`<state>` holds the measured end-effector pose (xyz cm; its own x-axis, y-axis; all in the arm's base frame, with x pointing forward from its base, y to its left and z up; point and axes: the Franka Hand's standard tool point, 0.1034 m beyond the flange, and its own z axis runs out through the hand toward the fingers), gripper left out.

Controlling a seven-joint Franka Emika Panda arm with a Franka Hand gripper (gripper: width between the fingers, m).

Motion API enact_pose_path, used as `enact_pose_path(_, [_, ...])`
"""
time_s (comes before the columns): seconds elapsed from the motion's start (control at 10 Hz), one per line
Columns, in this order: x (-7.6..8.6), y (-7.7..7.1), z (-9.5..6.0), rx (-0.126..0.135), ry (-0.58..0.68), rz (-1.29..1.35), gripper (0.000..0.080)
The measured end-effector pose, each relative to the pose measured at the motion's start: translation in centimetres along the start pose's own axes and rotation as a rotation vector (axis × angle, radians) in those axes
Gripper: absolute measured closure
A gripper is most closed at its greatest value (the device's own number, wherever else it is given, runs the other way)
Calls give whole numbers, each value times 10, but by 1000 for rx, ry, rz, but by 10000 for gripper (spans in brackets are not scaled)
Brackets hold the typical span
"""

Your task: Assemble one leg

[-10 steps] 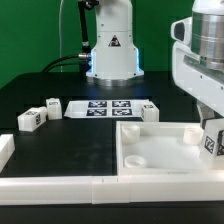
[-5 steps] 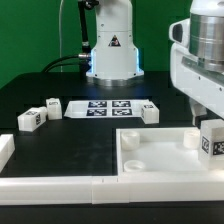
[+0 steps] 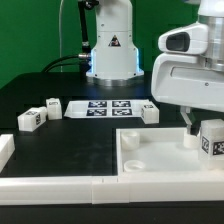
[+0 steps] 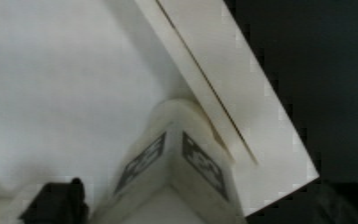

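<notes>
Leg (image 3: 212, 138) now stands alone on the panel's (image 3: 160, 160) right corner, the tool (image 3: 186, 115) having let go but still hovering near it, so 1 placement looks done.

I look down through the wrist camera and see the big white panel (image 4: 60, 90) filling most of the picture. Its raised rim (image 4: 229, 90) runs across as a long slanted strip. Past the rim the desk (image 4: 327, 60) looks black. A leg (image 4: 176, 160) stands in the panel's corner, touching the rim, with black-and-white marker squares on two faces. Two dark fingertips (image 4: 60, 200) of my end effector show, one on each side of the leg, not touching it.
</notes>
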<state>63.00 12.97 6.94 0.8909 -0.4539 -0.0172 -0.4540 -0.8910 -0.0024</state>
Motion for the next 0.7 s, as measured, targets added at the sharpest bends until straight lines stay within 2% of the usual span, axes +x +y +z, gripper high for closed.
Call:
enact_pose_path(0.2, [4,5,0,-8,3,-280,151])
enact_pose_path(0.4, [8,10,0,-10,3,-452,151])
enact_pose_path(0.6, [8,10,1,-9,2,-470,151])
enact_pose_path(0.7, [8,10,1,-10,2,-470,180])
